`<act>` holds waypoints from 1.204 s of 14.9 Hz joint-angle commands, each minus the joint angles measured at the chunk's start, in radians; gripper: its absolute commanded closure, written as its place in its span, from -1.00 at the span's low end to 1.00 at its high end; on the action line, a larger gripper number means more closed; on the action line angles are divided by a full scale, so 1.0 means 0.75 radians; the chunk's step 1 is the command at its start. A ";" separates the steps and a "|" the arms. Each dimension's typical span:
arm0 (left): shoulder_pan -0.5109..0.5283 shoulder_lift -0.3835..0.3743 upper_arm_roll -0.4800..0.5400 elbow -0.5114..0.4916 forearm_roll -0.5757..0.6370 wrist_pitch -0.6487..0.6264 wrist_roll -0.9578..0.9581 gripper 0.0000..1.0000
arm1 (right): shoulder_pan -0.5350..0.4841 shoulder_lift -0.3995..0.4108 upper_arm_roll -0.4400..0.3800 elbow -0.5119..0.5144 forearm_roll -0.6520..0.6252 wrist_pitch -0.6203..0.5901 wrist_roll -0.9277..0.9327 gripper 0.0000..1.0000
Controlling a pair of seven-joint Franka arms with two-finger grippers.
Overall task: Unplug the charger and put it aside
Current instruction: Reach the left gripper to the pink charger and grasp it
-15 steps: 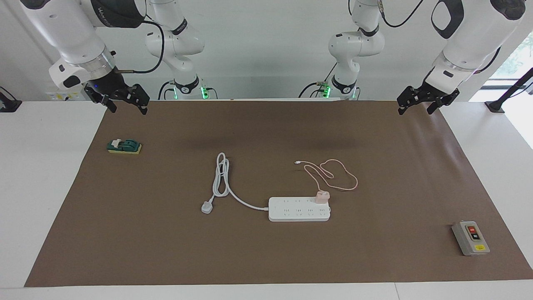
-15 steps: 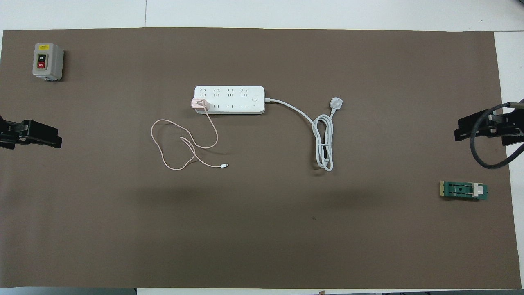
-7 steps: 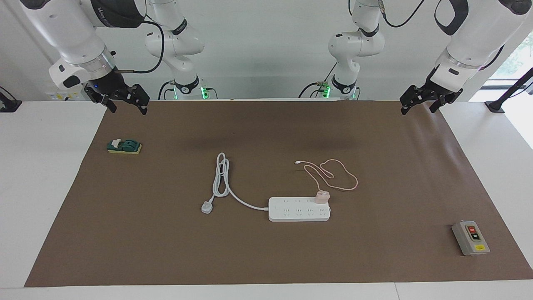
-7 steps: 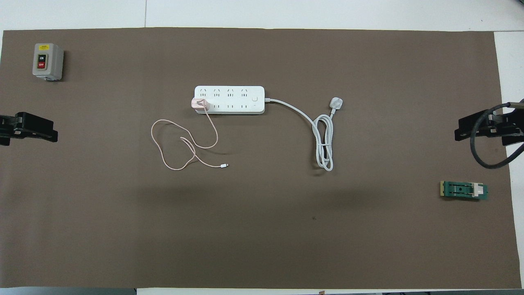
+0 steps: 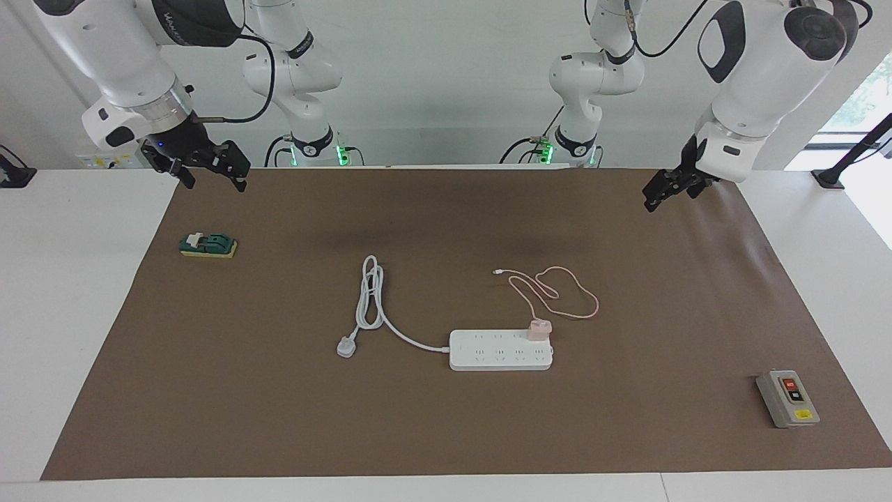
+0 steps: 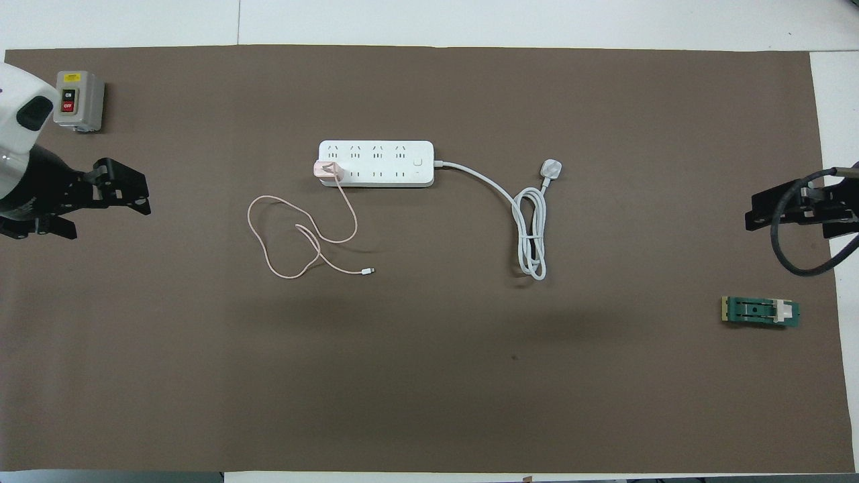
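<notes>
On the power strip point(image 5: 500, 350), at the end toward the left arm, the charger point(image 5: 539, 329) sat plugged in, its pink cable point(image 5: 557, 293) looped on the brown mat point(image 5: 446, 432) nearer the robots than the strip. Over the mat toward that same end of the strip, the left gripper point(image 5: 662, 192) hung with jaws wide apart, empty. Well away toward the strip's corded end, the right gripper point(image 5: 209, 171) waited, jaws apart, holding nothing.
</notes>
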 commanded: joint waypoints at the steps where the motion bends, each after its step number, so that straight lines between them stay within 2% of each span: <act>1: -0.096 0.131 0.010 0.115 -0.047 0.025 -0.400 -1.00 | -0.011 -0.015 0.007 -0.013 -0.018 -0.019 -0.028 -1.00; 3: -0.150 0.201 0.010 0.154 -0.047 0.088 -0.648 -1.00 | -0.011 -0.015 0.007 -0.013 -0.018 -0.019 -0.028 -1.00; 7: -0.187 0.279 0.010 0.154 -0.047 0.229 -1.086 -1.00 | -0.011 -0.015 0.007 -0.013 -0.018 -0.019 -0.028 -1.00; 11: -0.221 0.354 0.012 0.156 -0.045 0.330 -1.383 -1.00 | -0.009 -0.015 0.007 -0.013 -0.018 -0.013 -0.024 -1.00; 14: -0.287 0.473 0.019 0.209 -0.032 0.422 -1.624 -1.00 | -0.015 -0.015 0.007 -0.013 -0.018 -0.003 -0.022 -1.00; 18: -0.320 0.579 0.023 0.271 -0.014 0.436 -1.731 -1.00 | -0.003 -0.015 0.007 -0.013 -0.016 -0.001 -0.020 -1.00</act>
